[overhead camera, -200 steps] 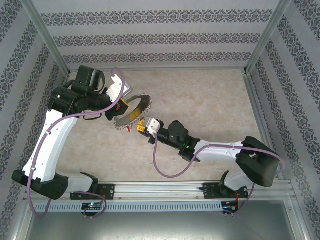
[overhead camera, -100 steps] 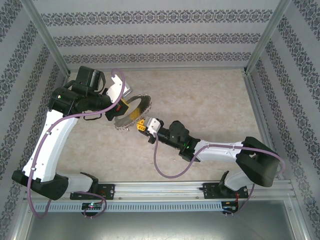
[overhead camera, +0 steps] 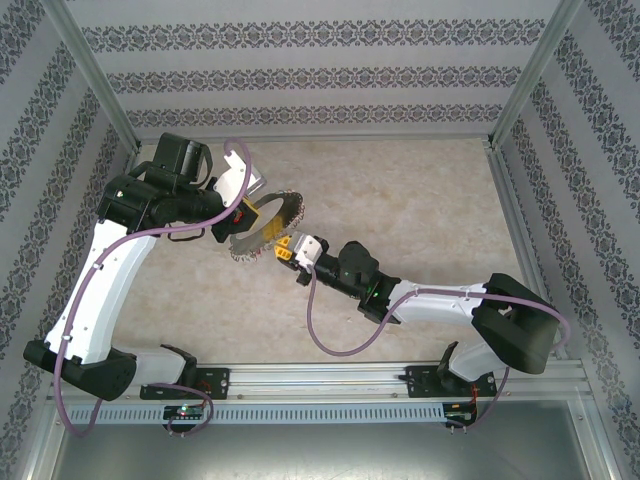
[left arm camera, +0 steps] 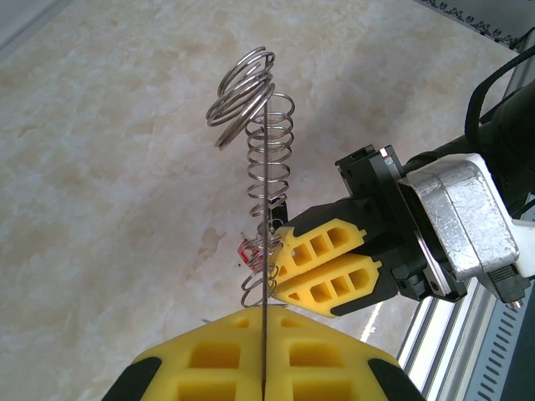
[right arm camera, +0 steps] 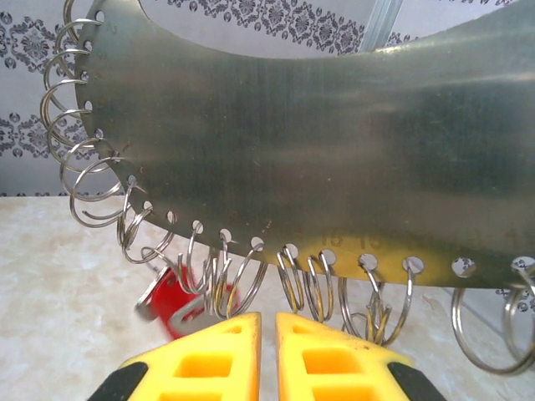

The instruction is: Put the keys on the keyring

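Your left pincer [left arm camera: 263, 327] is clamped shut on the keyring [right arm camera: 334, 159] and holds it up off the worktop [overhead camera: 430, 200], left of centre. From that wrist you see the ring edge-on, as a thin line between the yellow pads, so its flat face is lost there. Your right pincer [right arm camera: 267, 330] sits just under the ring's lower rim. Its pads are almost together with a slim gap, too narrow to see whether anything thin is pinched inside.

1 key with a red tag [right arm camera: 177, 302] sits among the wire loops [left arm camera: 269, 159], just left of those pads. The loops half hide it, its metal part is hard to make out, and you cannot tell whether it is threaded on a loop. The ring's right end runs out of the right wrist's frame. From above, the key is too small to read.
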Controlling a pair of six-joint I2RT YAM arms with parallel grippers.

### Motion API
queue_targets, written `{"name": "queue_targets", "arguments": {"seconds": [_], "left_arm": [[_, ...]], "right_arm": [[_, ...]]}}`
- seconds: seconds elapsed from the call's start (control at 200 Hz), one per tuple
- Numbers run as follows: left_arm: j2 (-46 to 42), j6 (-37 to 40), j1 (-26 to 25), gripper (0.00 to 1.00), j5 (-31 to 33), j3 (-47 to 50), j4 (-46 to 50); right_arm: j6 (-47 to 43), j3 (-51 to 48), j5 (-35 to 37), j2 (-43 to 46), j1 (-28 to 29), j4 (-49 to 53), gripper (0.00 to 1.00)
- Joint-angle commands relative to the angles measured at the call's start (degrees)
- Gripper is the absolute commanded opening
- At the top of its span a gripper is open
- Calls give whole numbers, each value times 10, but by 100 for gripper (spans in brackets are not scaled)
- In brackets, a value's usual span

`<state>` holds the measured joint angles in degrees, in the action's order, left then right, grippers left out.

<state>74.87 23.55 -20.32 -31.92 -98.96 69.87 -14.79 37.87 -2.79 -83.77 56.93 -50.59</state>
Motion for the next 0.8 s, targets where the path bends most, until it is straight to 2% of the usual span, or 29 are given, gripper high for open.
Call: {"name": "queue_targets", "arguments": {"seconds": [0.0,0.794], "left_arm": [[-13,-10,-9,0,-16,0,-26],[-14,-8,-10,0,-16,-2,-30]], "right_arm": [[-11,-2,12,10,9,-9,13],[-7,3,13,1,9,-4,18]]}}
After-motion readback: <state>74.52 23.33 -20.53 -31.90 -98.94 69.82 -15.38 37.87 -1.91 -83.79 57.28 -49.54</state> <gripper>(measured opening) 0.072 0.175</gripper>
